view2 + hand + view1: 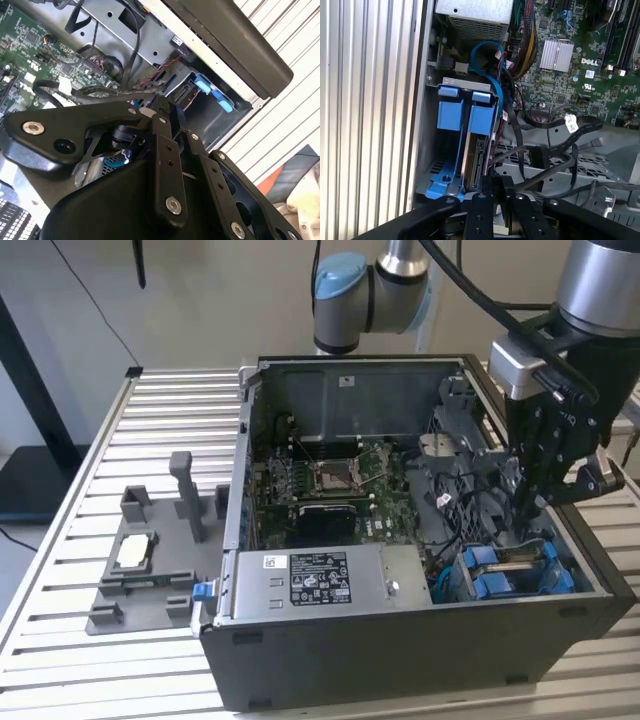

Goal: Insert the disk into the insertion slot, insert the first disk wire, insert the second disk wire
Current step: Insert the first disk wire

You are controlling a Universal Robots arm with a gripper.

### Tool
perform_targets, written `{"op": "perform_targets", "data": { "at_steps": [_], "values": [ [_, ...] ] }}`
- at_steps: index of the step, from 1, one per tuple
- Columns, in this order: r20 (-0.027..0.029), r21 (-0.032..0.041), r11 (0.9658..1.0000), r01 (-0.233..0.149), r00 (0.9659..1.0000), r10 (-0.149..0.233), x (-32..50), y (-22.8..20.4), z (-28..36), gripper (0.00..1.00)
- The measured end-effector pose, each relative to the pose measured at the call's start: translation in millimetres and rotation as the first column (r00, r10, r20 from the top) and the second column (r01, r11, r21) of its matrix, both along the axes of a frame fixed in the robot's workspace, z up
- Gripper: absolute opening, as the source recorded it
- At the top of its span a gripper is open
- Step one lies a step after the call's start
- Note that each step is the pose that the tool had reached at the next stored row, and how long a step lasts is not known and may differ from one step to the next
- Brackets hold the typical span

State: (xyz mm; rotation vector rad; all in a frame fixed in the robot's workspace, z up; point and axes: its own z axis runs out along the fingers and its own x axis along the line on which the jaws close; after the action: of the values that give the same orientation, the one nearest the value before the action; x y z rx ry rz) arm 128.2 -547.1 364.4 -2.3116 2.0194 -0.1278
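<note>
The disk (pixel 473 161) stands on edge in its blue carrier (pixel 451 113) inside the insertion slot (pixel 431 150), the grey bay in the open case's front corner at the exterior view's right (pixel 512 576). My gripper (pixel 536 508) hangs inside the case just above and behind that bay. In the first wrist view its fingertips (pixel 501 187) are close together around a black plug, and a black wire (pixel 542 174) runs away from it. The plug sits a short way from the disk's connector edge. In the second wrist view the gripper (pixel 162 109) points down at the bay with its blue tabs (pixel 214 93).
The long grey power-supply box (pixel 320 576) lies along the case front. The green board (pixel 330 485) fills the case floor, with loose black and blue cables (pixel 485 60) beside the bay. A grey fixture (pixel 150 560) sits on the slatted table at the exterior view's left.
</note>
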Motion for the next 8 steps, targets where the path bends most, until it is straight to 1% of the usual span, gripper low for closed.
{"op": "perform_targets", "data": {
  "at_steps": [8],
  "values": [
    [-0.0179,-0.0001,1.0,0.008,0.9998,-0.008,4.5,-0.7,-8.4,0.19]
  ]
}}
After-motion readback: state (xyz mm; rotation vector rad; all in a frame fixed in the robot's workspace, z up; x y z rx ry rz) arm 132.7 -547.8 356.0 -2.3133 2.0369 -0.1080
